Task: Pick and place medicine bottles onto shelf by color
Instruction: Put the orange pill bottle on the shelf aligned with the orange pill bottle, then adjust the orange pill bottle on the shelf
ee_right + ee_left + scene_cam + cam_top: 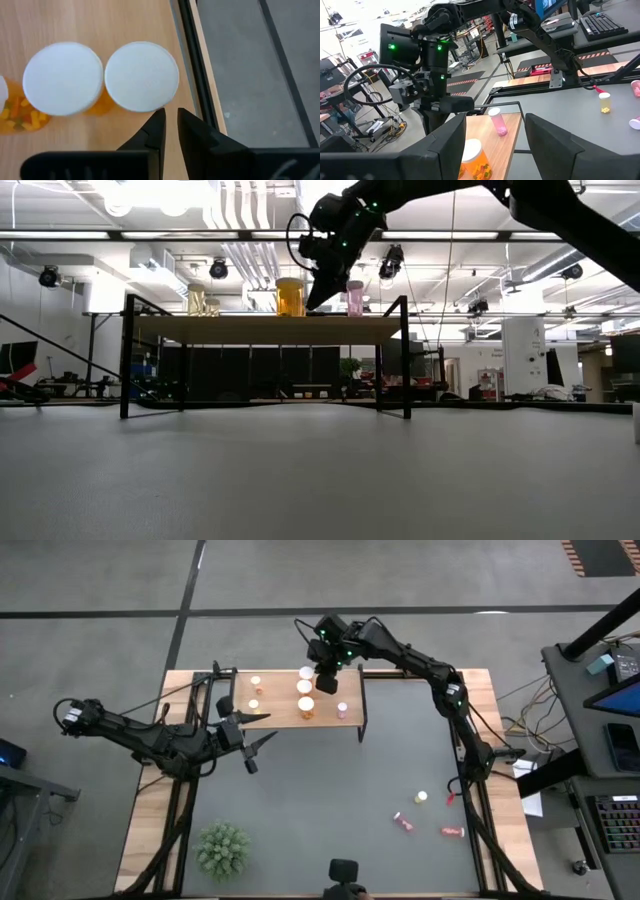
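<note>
My right hand [170,127] hangs clenched and empty above the shelf [285,715], beside two orange medicine bottles [141,76]. My left hand [255,747] waits, fingers spread, by the shelf's front edge.

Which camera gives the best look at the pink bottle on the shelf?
The left wrist view: the pink bottle stands upright, unblocked, cap and body clear. The high view shows its cap and some of its body from above. The low view shows it beside the right gripper. The right wrist view misses it.
</note>
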Controlling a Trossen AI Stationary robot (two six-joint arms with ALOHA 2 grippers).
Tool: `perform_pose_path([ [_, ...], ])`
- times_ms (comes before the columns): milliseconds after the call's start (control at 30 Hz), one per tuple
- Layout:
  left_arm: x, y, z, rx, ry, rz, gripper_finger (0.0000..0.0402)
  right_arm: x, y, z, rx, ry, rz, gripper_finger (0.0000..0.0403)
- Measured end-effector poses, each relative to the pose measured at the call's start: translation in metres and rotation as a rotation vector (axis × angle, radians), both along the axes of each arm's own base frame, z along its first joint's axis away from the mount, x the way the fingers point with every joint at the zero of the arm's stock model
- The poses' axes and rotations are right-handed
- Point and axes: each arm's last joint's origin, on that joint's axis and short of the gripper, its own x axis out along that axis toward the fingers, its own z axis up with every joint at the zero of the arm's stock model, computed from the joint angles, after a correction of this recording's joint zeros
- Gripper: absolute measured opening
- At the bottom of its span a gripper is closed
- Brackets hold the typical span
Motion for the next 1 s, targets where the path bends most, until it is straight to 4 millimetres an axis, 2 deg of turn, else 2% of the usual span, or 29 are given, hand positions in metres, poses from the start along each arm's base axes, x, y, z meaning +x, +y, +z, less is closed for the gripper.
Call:
perform_pose_path([
  [400,0.0,0.0,0.0,0.0,0.0,0.0,0.0187,0.002,-0.002,0.004,0.005,-0.049,-0.038,0.0038],
  [533,0.001,0.0,-0.001,0.0,0.005,0.0,0.0187,-0.006,0.004,0.015,0.01,-0.035,-0.035,0.0038],
  [700,0.008,-0.003,-0.007,0.011,0.037,0.0,0.0187,-0.018,0.025,0.037,0.027,-0.024,-0.018,0.0038],
  [1000,0.014,-0.004,-0.008,0.037,0.041,-0.002,0.0187,-0.003,0.079,0.028,0.073,0.076,0.118,0.0038],
])
